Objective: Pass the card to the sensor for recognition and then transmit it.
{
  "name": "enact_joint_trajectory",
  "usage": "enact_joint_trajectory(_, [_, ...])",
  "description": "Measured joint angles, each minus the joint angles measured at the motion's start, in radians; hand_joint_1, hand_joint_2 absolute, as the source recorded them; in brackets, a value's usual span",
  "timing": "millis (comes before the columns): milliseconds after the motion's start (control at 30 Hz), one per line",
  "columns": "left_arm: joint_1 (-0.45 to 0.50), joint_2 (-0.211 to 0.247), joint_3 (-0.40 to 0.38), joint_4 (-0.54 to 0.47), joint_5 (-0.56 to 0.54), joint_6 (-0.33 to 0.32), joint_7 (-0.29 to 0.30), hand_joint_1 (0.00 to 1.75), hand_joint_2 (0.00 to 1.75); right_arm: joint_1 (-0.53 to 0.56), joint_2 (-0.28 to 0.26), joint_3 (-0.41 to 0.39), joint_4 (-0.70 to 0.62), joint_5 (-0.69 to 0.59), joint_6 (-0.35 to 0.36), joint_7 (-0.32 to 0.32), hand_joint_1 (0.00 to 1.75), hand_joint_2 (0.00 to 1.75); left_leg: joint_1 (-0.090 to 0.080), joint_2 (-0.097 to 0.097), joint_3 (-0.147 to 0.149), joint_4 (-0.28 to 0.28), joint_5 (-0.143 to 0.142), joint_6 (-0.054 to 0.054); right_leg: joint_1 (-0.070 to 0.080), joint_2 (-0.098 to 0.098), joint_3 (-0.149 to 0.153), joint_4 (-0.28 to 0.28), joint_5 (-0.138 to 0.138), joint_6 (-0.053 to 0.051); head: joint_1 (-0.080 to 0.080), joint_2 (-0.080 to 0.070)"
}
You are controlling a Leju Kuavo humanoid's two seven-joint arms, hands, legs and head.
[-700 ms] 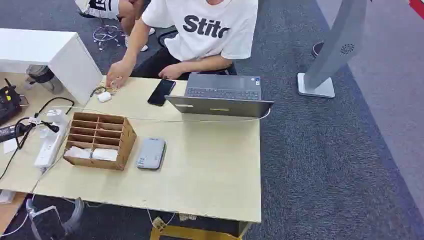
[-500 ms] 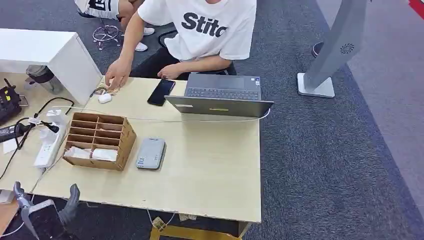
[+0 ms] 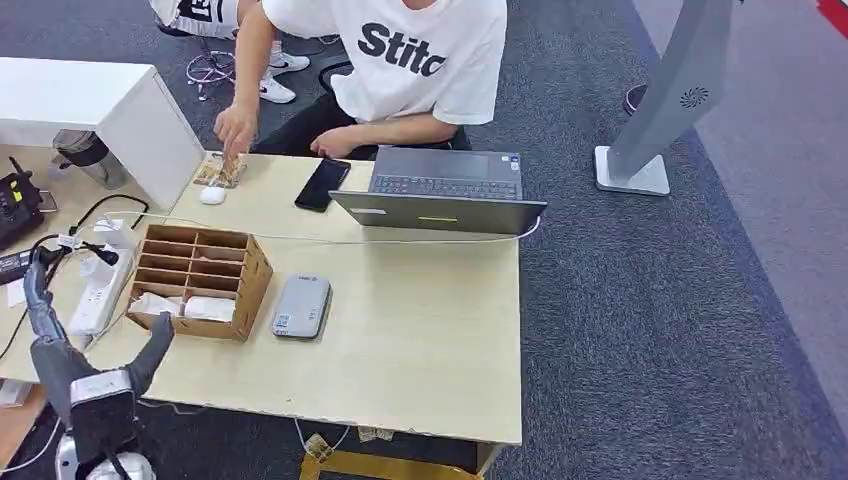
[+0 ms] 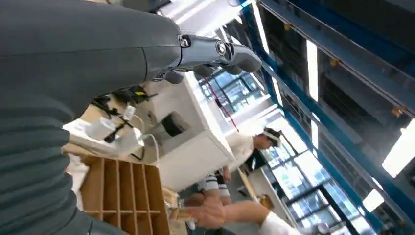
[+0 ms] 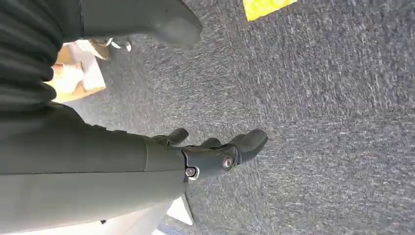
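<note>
Rising above the near table [image 3: 420, 350] edge at the head view's lower left, the left hand [image 3: 75, 355] is seen with its fingers spread and nothing held between them; a moment ago only its fingertips showed at the frame's bottom, and before that barely the tips. From this climb it is judged that the reach toward the cards has begun and that no grasp has yet been made. The cards [image 3: 185, 307] lie at the far edge of the table, well beyond and to the right of the raised hand. The grey sensor [image 3: 302, 306] rests flat on the table just beside the box, on its right. In the left wrist view the same hand [image 4: 215, 51] is shown released, with the box [image 4: 122, 196] under it. The right hand [image 5: 215, 154] is seen in its wrist view hanging over grey carpet, fingers open and nothing grasped. Across the table, a person's hand [image 3: 235, 130] has been lifted from the tabletop near the white mouse [image 3: 211, 195] and is now held above the cards at the far edge; earlier it rested lower, beside the mouse. The phone [image 3: 323, 183] and laptop [image 3: 440, 195] are unchanged.
</note>
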Motion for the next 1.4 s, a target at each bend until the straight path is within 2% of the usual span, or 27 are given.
enact_joint_trajectory(267, [-0.136, 0.149, -0.097, 0.002, -0.080, -0.159, 0.128, 0.00, 1.75, -0.002, 0.003, -0.007, 0.001, 0.016, 0.013, 0.014, 0.00, 1.75, 0.000, 0.000, 0.000, 0.000, 0.000, 0.000, 0.000, 0.001, 0.000, 0.000, 0.000, 0.000, 0.000, 0.000])
enact_joint_trajectory(500, [-0.281, 0.249, -0.186, 0.034, -0.174, -0.260, 0.239, 0.00, 1.75, -0.003, 0.003, -0.007, 0.001, 0.029, 0.027, 0.020, 0.00, 1.75, 0.000, 0.000, 0.000, 0.000, 0.001, 0.000, 0.000, 0.001, 0.000, 0.000, 0.000, 0.000, 0.000, 0.000])
enact_joint_trajectory(667, [-0.385, 0.306, -0.254, 0.075, -0.265, -0.297, 0.316, 0.00, 1.75, -0.004, 0.006, -0.007, 0.002, 0.043, 0.033, 0.021, 0.00, 1.75, 0.000, 0.001, 0.000, 0.000, 0.001, 0.000, 0.000, 0.001, -0.001, 0.000, 0.001, 0.000, 0.000, 0.000])
enact_joint_trajectory(967, [-0.556, 0.385, -0.365, 0.169, -0.467, -0.314, 0.461, 0.00, 1.75, -0.006, 0.009, -0.006, 0.006, 0.076, 0.051, 0.031, 0.00, 1.75, 0.000, 0.001, 0.000, 0.000, 0.001, -0.001, 0.000, 0.002, -0.001, 0.000, 0.001, 0.000, 0.000, 0.000])
enact_joint_trajectory(1000, [-0.575, 0.392, -0.377, 0.183, -0.490, -0.315, 0.478, 0.14, 1.75, -0.006, 0.009, -0.005, 0.007, 0.080, 0.053, 0.032, 0.00, 1.75, 0.000, 0.001, 0.000, 0.000, 0.001, -0.001, 0.000, 0.002, -0.001, 0.001, 0.001, 0.000, 0.000, 0.000])
enact_joint_trajectory(1033, [-0.592, 0.400, -0.389, 0.196, -0.513, -0.319, 0.496, 1.57, 1.75, -0.007, 0.009, -0.004, 0.008, 0.088, 0.058, 0.035, 0.00, 1.75, 0.000, 0.001, 0.000, 0.000, 0.001, -0.001, 0.000, 0.002, -0.001, 0.001, 0.001, 0.000, 0.000, 0.000])
enact_joint_trajectory(1067, [-0.605, 0.406, -0.396, 0.207, -0.534, -0.320, 0.512, 1.75, 1.75, -0.008, 0.009, -0.002, 0.008, 0.090, 0.060, 0.036, 0.00, 1.75, 0.000, 0.001, 0.000, 0.000, 0.001, -0.001, 0.000, 0.002, -0.001, 0.001, 0.001, 0.000, 0.000, 0.000])
enact_joint_trajectory(1200, [-0.643, 0.434, -0.423, 0.249, -0.603, -0.359, 0.574, 1.75, 1.75, -0.009, 0.011, 0.003, 0.009, 0.114, 0.071, 0.039, 0.00, 1.75, 0.000, 0.001, 0.000, 0.000, 0.001, -0.001, 0.000, 0.002, -0.001, 0.001, 0.001, 0.000, 0.000, 0.000])
enact_joint_trajectory(1400, [-0.645, 0.453, -0.436, 0.271, -0.601, -0.367, 0.584, 1.75, 1.75, -0.010, 0.011, 0.009, 0.009, 0.121, 0.078, 0.035, 0.00, 1.75, 0.000, 0.001, 0.000, 0.000, 0.002, -0.001, 0.000, 0.002, -0.001, 0.001, 0.001, -0.001, 0.000, 0.000])
